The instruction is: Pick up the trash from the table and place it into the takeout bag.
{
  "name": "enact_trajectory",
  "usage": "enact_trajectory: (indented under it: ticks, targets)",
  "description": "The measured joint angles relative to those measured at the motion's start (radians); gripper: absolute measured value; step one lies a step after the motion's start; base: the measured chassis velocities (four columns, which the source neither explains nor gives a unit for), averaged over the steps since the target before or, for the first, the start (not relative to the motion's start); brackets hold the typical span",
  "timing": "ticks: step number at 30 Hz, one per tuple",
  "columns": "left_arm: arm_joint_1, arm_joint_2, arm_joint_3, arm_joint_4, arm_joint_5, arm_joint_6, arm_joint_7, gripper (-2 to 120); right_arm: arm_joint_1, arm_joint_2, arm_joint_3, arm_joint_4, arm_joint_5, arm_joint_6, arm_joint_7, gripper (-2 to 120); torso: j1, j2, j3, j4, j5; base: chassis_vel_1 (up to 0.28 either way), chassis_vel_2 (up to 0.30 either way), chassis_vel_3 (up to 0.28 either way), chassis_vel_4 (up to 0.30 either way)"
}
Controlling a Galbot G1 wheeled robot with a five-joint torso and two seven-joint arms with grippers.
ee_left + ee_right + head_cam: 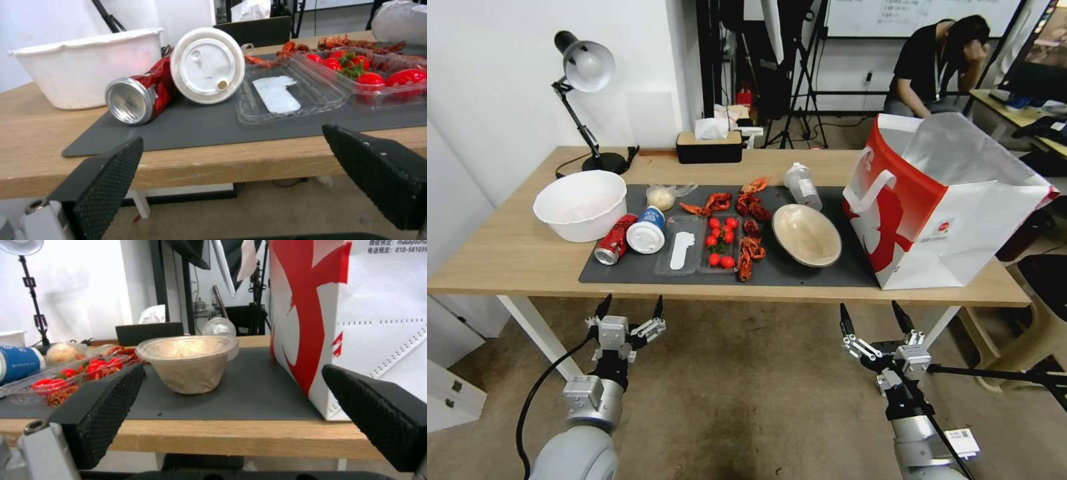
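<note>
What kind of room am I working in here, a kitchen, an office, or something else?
Probably an office or lab set up as a test space, not a kitchen: a whiteboard on the back wall, tripod stands behind the table, and a desk with a monitor at the right.

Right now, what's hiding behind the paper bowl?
A clear plastic bottle lies behind the paper bowl, on the grey mat. From the right claw's camera, the bowl covers most of it.

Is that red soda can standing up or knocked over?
Knocked over. The red soda can lies on its side on the dark mat, its round silver end facing the table's near edge, beside the blue paper cup.
</note>
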Motion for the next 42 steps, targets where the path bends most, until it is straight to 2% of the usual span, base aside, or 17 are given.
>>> enact_trajectory:
  ticks: [16,20,23,24,26,27,29,30,31,33,34,36,37,42]
  targets:
    - [0.0,0.0,0.0,0.0,0.0,0.0,0.0,100,0.0,0.0,0.0,0.0,0.0,0.0,0.0,100,0.0,0.0,0.0,0.0,0.0,0.0,0.0,0.0,0.0]
    - [0.001,-0.018,-0.003,-0.007,0.012,0.002,0.006,100,0.001,0.01,0.004,0.007,-0.009,-0.016,-0.004,100,0.0,0.0,0.0,-0.0001,0.0001,0.0,0.0,0.0,0.0]
    - [0.012,-0.107,-0.017,-0.049,0.077,0.018,0.039,100,0.012,0.072,0.03,0.047,-0.071,-0.113,-0.037,100,0.0,0.0,0.0,0.0001,0.0001,0.0,0.0,0.0,0.0]
    - [0.012,-0.107,-0.017,-0.049,0.077,0.018,0.039,100,0.012,0.072,0.03,0.047,-0.071,-0.113,-0.037,100,0.0,0.0,0.0,0.0001,0.0001,0.0,0.0,0.0,0.0]
    - [0.021,-0.179,-0.028,-0.082,0.13,0.032,0.065,100,0.021,0.121,0.05,0.079,-0.121,-0.19,-0.064,100,0.0,0.0,0.0,0.0,0.0,0.0,0.0,0.0,0.0]
    - [0.021,-0.179,-0.028,-0.082,0.13,0.032,0.065,100,0.021,0.121,0.05,0.079,-0.121,-0.19,-0.064,100,0.0,0.0,0.0,0.0,0.0,0.0,0.0,0.0,0.0]
    - [0.029,-0.248,-0.04,-0.114,0.181,0.044,0.091,100,0.027,0.159,0.061,0.098,-0.146,-0.229,-0.078,100,0.0,0.0,0.0,0.0,0.0,0.0,0.0,0.0,0.0]
    - [0.029,-0.248,-0.04,-0.114,0.181,0.044,0.091,100,0.027,0.159,0.061,0.098,-0.146,-0.229,-0.078,100,0.0,0.0,0.0,0.0,0.0,0.0,0.0,0.0,0.0]
    - [0.036,-0.303,-0.049,-0.14,0.222,0.055,0.111,100,0.027,0.171,0.066,0.107,-0.154,-0.239,-0.084,100,0.0,0.0,0.0,0.0,0.0003,0.0,0.0,0.0,0.0]
    - [0.042,-0.354,-0.057,-0.164,0.26,0.064,0.13,100,0.037,0.207,0.084,0.151,-0.189,-0.28,-0.108,100,0.0,0.0,0.0,0.0,0.0002,0.0,0.0,0.0,0.0]
    - [0.042,-0.354,-0.057,-0.164,0.26,0.064,0.13,100,0.037,0.207,0.084,0.151,-0.189,-0.28,-0.108,100,0.0,0.0,0.0,0.0,0.0002,0.0,0.0,0.0,0.0]
    - [0.048,-0.405,-0.065,-0.188,0.297,0.073,0.148,100,0.043,0.224,0.092,0.171,-0.207,-0.304,-0.119,100,0.0,0.0,0.0,0.0002,-0.0006,0.0,0.0,0.0,0.0]
    - [0.051,-0.418,-0.068,-0.194,0.306,0.074,0.153,100,0.044,0.227,0.093,0.173,-0.211,-0.31,-0.121,100,0.0,0.0,0.0,0.0,0.0005,0.0,0.0,0.0,0.0]
    - [0.063,-0.427,-0.081,-0.196,0.317,0.047,0.162,100,0.047,0.229,0.095,0.174,-0.21,-0.315,-0.121,100,0.0,0.0,0.0,0.0002,-0.0001,0.0,0.0,0.0,0.0]
